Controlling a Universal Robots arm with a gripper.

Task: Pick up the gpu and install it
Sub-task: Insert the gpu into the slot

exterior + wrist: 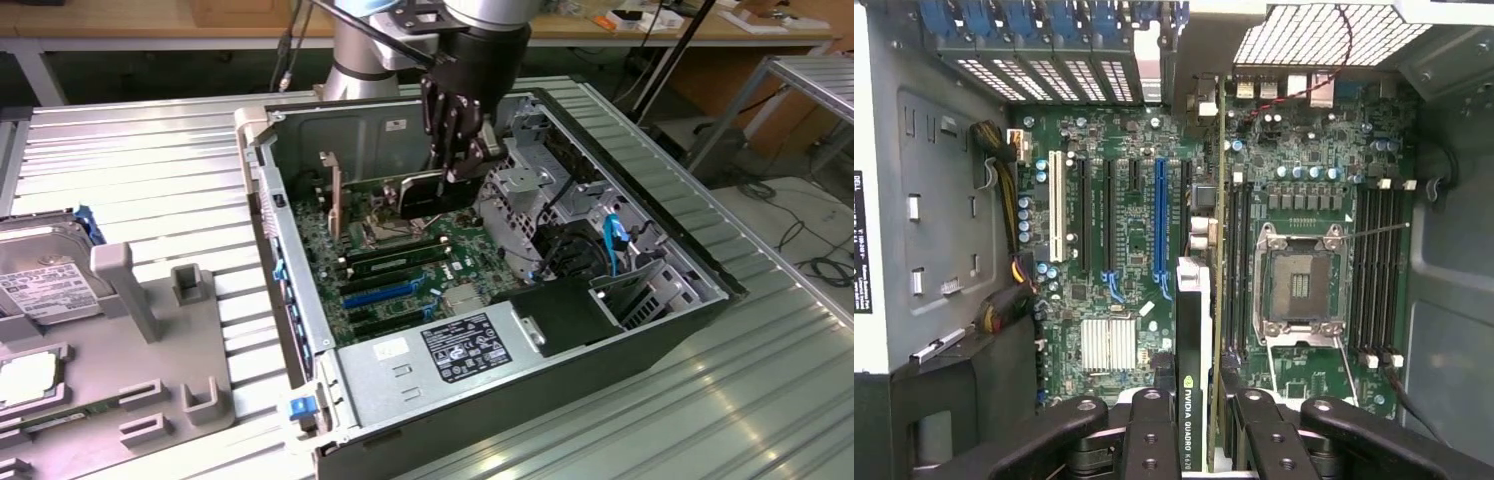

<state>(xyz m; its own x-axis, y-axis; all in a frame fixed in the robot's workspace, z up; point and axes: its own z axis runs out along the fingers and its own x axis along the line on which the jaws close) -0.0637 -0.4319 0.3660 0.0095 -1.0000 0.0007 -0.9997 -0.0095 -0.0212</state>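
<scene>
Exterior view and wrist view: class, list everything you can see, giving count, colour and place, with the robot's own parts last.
computer case: one, black and grey, open, lying on the table.
table: one, silver slatted metal, under the case.
motherboard: one, green, inside the case.
graphics card: one, green with a black cooler, upright above the motherboard.
hard drive: one, silver with white label, at the exterior view's left edge.
tray: one, grey, beside the case, on the exterior view's left.
arm: one, grey, above the case.
gripper: one, black, closed on the graphics card.
</scene>
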